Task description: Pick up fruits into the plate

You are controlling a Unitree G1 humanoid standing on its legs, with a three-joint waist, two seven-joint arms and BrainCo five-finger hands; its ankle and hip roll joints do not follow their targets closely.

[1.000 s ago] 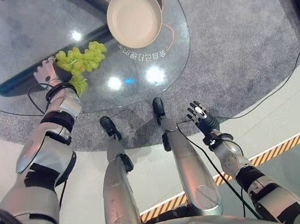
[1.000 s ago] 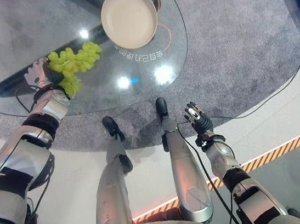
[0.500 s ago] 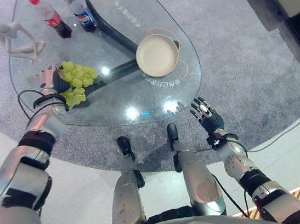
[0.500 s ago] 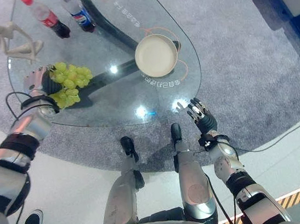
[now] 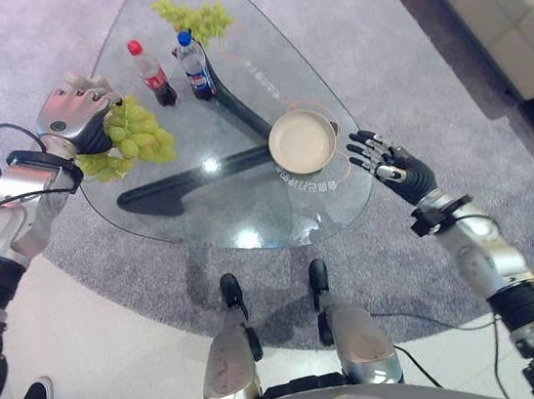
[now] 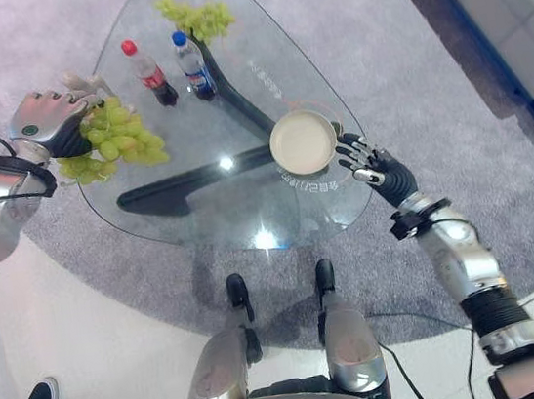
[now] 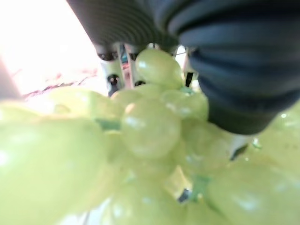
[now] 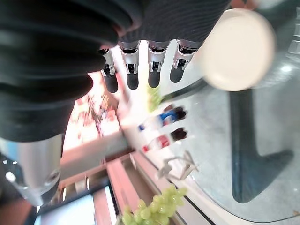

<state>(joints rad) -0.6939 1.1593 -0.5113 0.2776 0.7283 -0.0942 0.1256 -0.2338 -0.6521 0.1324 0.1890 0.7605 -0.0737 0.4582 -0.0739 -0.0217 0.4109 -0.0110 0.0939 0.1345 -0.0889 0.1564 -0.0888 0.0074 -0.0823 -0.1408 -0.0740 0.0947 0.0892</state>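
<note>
Left hand (image 5: 73,112) grips the grapes (image 5: 136,138), a soft, loose cluster best held at the stem; right hand (image 5: 385,159) open.

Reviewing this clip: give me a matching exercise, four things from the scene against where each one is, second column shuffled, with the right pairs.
Things
1. held grape bunch
2. plate
3. second grape bunch
4. two bottles

Places
A. far end of the glass table
B. in the left hand
C. beside the open right hand
D. upright, mid-table

Pairs: 1-B, 2-C, 3-A, 4-D
</note>
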